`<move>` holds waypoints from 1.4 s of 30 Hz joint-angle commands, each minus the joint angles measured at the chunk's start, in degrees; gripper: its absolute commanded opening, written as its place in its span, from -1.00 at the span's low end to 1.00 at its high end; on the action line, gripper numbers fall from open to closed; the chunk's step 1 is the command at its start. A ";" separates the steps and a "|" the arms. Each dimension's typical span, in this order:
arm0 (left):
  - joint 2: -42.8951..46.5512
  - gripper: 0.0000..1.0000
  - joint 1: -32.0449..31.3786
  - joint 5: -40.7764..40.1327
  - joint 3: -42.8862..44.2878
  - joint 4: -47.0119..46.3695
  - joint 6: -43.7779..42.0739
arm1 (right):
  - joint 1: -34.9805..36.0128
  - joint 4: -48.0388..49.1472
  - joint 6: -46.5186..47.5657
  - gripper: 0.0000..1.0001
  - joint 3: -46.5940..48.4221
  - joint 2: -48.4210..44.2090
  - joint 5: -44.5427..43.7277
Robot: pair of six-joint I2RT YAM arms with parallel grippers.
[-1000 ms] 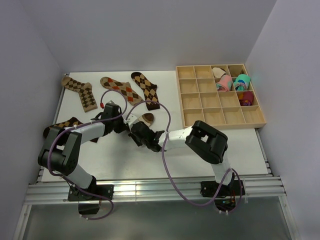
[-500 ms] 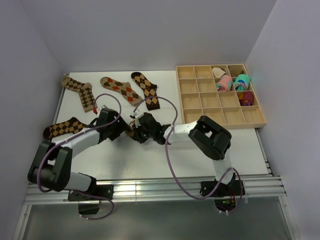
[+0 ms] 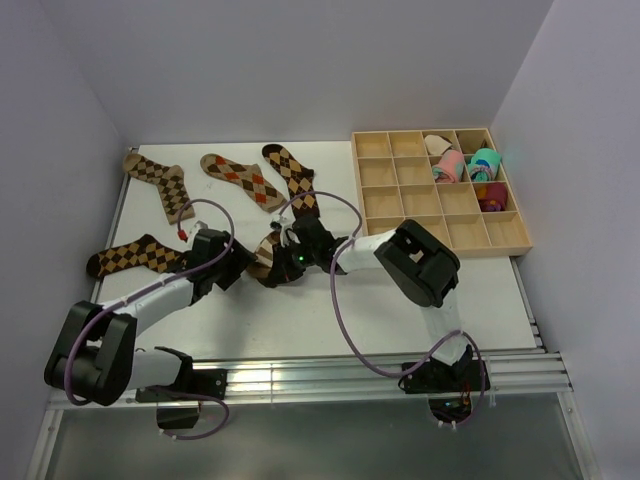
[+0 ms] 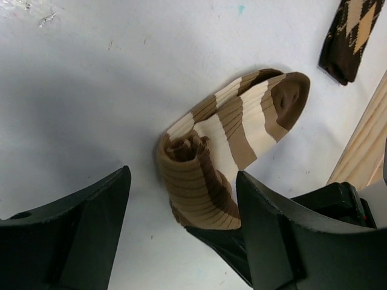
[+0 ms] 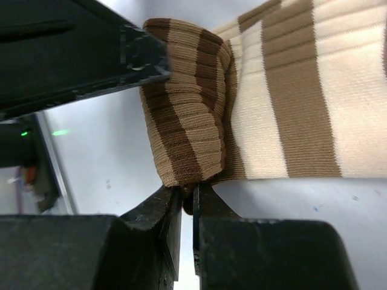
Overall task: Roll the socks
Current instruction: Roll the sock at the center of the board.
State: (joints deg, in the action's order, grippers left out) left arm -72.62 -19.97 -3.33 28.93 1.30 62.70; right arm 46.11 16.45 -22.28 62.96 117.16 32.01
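**Roll sits between the left jaws, unrolled length runs away to the right**

The left gripper (image 4: pixel 182 178) hangs low over the table (image 4: pixel 91 90) with its jaws spread wide, one finger on each side of the striped sock (image 4: pixel 242 127) and neither seen touching it. The sock lies on the table near the middle, well short of the wooden tray (image 3: pixel 440 232).

About half of it is wound up. The rolled end (image 4: pixel 196 181) lies in the gap between the left fingers, closer to the right-hand one. From there the flat part runs up and to the right in the left wrist view, ending in the dark toe. The long axis therefore points away from the left gripper, and more rolling would have to travel toward that toe.

The right gripper (image 5: pixel 187 199) comes in from the far side with its jaws pressed together, pinching the lower edge of the roll. It is the arm in contact with the sock. My judgement is that the left jaws need only close to take the bundle.
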 commanded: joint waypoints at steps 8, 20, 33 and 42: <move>-5.07 0.17 -0.25 -1.41 -0.45 -3.32 1.73 | -1.72 -13.99 -2.24 -1.00 5.07 4.74 7.10; -10.35 -0.92 -0.25 -0.54 2.09 -1.65 -0.56 | 0.38 -14.43 3.73 -0.33 1.21 -4.12 -6.24; -13.60 -0.93 -0.25 2.63 7.90 4.06 -6.36 | 12.07 -4.76 23.23 0.14 -6.27 -23.03 -33.49; -14.22 -0.93 -0.25 3.77 8.78 4.59 -7.50 | 14.10 -5.29 29.22 0.13 0.14 -14.16 -36.49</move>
State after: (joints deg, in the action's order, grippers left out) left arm -85.36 -20.08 -0.51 37.08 2.09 57.65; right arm 59.86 9.85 3.18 60.25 100.84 -1.06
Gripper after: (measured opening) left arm 0.273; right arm 0.565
